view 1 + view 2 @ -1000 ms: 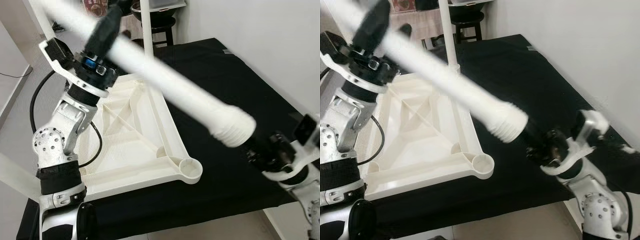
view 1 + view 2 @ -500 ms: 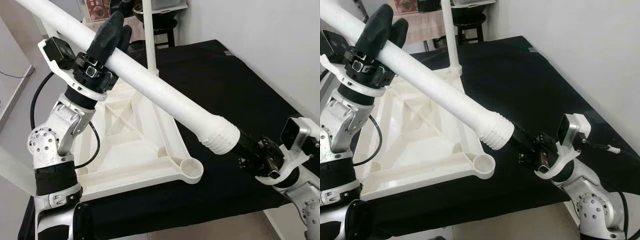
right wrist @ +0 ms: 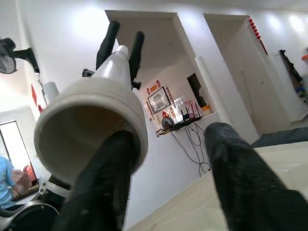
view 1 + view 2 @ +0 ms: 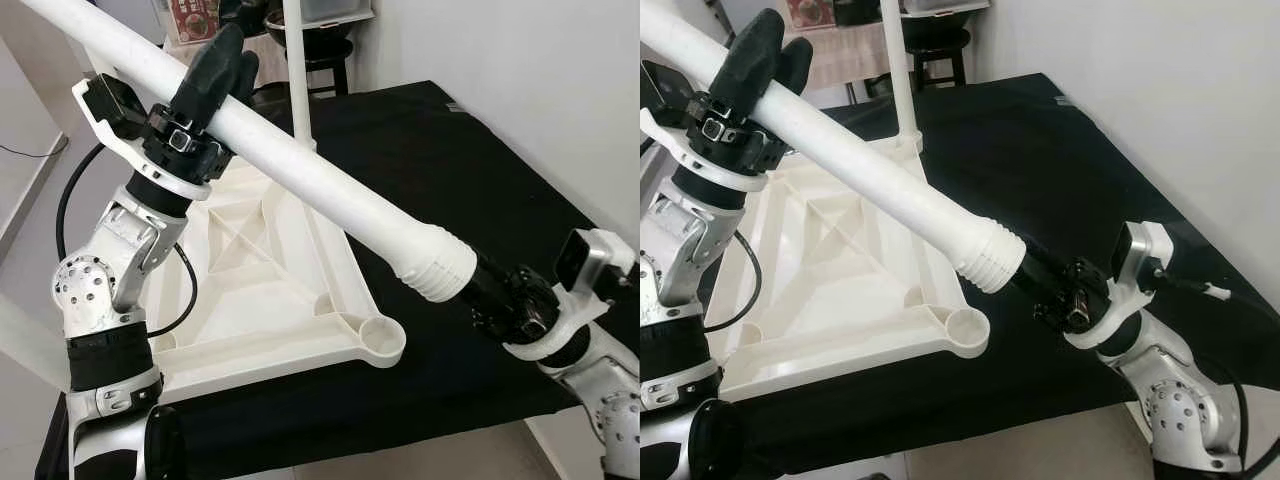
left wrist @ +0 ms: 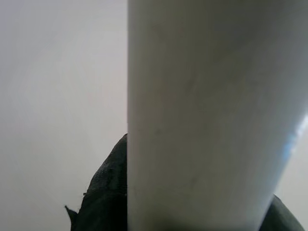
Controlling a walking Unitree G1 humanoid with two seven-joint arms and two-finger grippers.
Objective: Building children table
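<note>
A white table top (image 4: 260, 290) lies upside down on a black-covered table (image 4: 450, 160). Two white legs stand upright in its far corners. My left gripper (image 4: 215, 75) is shut on another long white leg (image 4: 330, 195), held slanted above the top. Its ribbed hollow end (image 4: 437, 270) hangs over the black cover, just beyond the empty near corner socket (image 4: 380, 340). My right gripper (image 4: 490, 290) is open at that end. In the right wrist view one finger (image 3: 103, 187) reaches into the leg's mouth (image 3: 86, 120) and the other finger (image 3: 240, 178) stays outside.
A dark stool (image 4: 320, 45) stands behind the table's far edge. A white wall (image 4: 540, 90) runs close along the right side. Light floor (image 4: 30, 200) lies to the left. A black cable (image 4: 70, 200) loops beside my left arm.
The leg was swinging and blurred a second ago and is now steady. Its ribbed end has moved slightly up and left, and my right gripper has followed it, staying at the open end.
</note>
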